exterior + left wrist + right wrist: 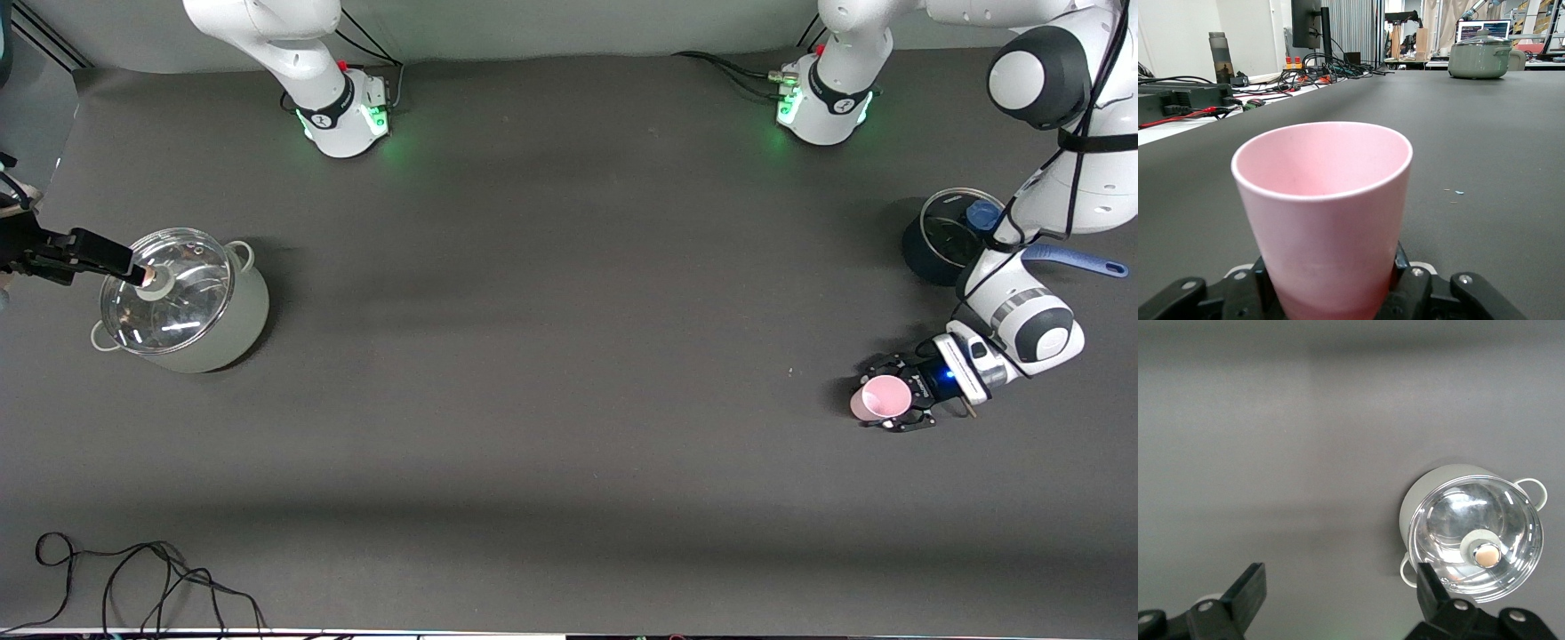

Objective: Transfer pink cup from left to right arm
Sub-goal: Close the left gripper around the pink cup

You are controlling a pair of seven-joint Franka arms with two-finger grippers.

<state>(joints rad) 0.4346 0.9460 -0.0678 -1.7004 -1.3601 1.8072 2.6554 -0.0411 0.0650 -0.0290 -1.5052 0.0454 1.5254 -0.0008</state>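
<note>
The pink cup [880, 397] is a small pale-pink tapered cup, upright with its mouth up, at the left arm's end of the table. My left gripper [892, 400] is shut on it low down, one black finger on each side. In the left wrist view the cup [1328, 200] fills the middle and the fingers [1403, 270] press its base. I cannot tell whether the cup rests on the table. My right gripper [133, 264] is open and empty over the edge of the lidded pot at the right arm's end; its jaws stand wide apart in the right wrist view [1338, 580].
A grey-green pot with a glass lid [182, 302] stands at the right arm's end and also shows in the right wrist view [1475, 537]. A dark pot with a blue-knobbed lid [942, 236] stands near the left arm. Cables [133, 578] lie at the front edge.
</note>
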